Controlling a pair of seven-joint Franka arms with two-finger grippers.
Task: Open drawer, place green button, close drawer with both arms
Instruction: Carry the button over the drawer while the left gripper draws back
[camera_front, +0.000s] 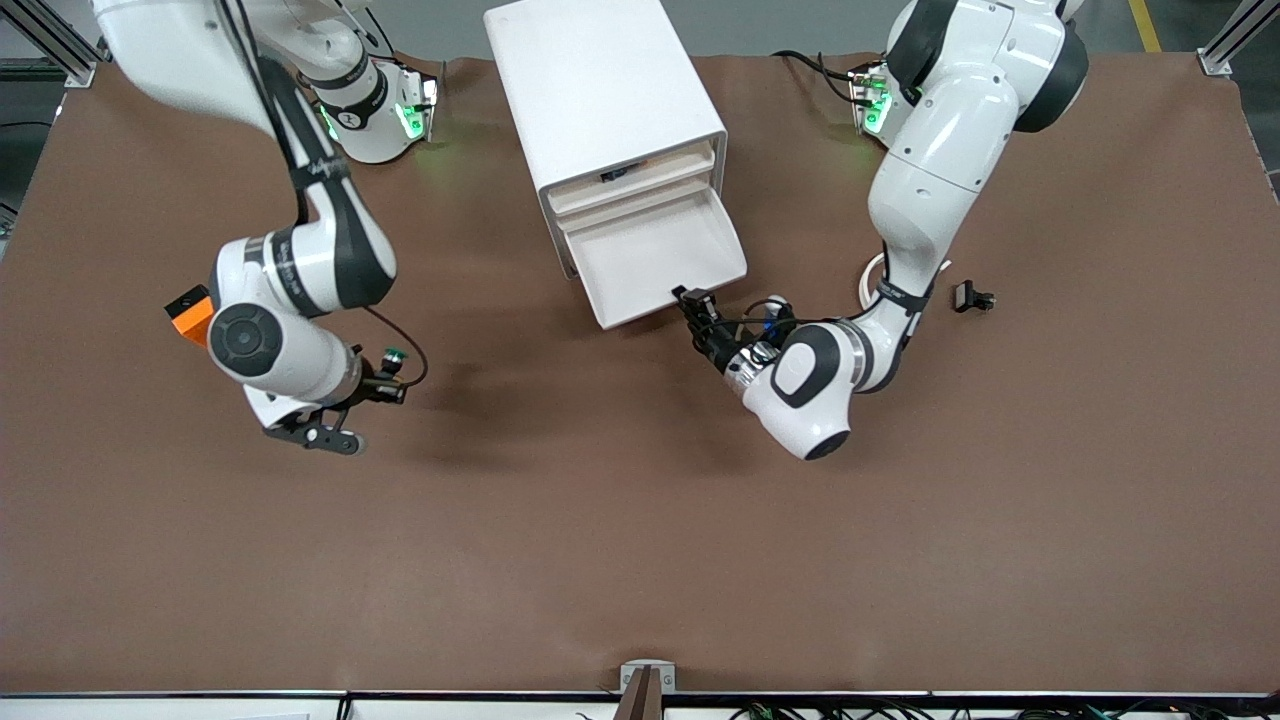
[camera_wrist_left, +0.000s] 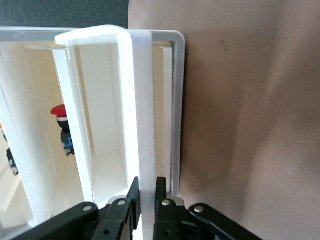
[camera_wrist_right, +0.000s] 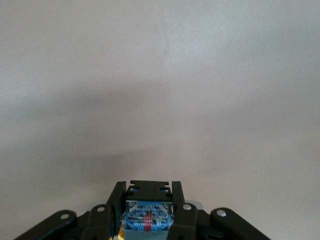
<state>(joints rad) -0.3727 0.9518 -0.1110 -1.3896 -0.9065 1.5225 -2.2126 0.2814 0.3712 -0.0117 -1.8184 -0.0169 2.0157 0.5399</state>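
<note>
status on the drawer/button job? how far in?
Opening looks done: the drawer is pulled out of the cabinet, and the left hand is shut on its front edge. In hand: the right hand holds the button above the table, toward the right arm's end. Left: put the button into the drawer, then close it.
</note>
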